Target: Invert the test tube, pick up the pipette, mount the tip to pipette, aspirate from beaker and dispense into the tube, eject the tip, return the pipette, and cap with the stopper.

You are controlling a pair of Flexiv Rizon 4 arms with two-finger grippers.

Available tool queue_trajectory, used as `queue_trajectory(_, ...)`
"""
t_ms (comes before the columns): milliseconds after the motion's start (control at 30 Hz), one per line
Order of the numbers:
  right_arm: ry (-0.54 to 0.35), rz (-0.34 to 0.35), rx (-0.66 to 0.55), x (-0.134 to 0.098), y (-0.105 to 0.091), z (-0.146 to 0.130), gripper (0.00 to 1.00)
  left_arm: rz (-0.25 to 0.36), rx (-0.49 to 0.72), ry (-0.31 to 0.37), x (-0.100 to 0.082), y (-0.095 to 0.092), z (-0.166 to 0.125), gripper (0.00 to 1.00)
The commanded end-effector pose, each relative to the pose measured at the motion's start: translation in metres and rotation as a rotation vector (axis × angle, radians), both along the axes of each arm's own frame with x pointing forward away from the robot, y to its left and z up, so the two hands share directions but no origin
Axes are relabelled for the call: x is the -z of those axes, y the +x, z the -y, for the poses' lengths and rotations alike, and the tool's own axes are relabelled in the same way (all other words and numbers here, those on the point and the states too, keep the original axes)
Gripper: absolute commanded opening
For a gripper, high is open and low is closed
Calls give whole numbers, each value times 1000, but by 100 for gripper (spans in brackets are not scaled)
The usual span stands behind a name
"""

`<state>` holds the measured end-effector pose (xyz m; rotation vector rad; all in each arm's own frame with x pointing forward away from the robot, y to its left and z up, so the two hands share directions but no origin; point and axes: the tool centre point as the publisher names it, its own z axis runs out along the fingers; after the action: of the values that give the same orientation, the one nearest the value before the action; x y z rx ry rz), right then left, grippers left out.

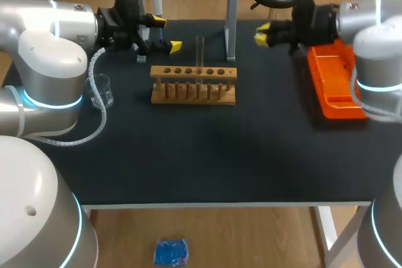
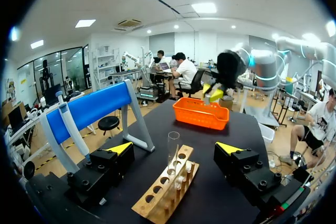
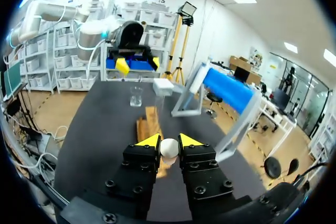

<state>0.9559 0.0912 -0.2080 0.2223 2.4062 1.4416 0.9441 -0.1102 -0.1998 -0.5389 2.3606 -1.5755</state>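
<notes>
Capping looks to be the step in hand. The right end effector (image 3: 169,141) pinches a white stopper (image 3: 169,150) above the bench (image 1: 188,155), well apart from the test tube (image 1: 200,51) standing upright in the wooden rack (image 1: 161,72). Next, the stopper needs centring over the tube's mouth. Farther off, the left end effector (image 1: 166,34) hangs spread, empty.

You have a black table (image 1: 188,155) carrying a wooden rack (image 1: 193,92) near its middle, a clear beaker (image 1: 102,91) to its left, an orange tray (image 1: 333,89) at right, and a blue-barred stand (image 1: 231,29) behind.
</notes>
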Motion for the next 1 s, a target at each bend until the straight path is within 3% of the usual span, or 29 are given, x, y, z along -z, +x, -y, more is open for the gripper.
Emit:
queue_trajectory(33,-24,-15,-26,-23,20,-39,0,-2,1,1,0,0,0,100)
queue_trajectory(800,-24,-15,-26,-23,20,-39,0,-2,1,1,0,0,0,100)
queue_trajectory(1000,5,-18,-139,-22,26,-86,0,-2,1,1,0,0,0,100)
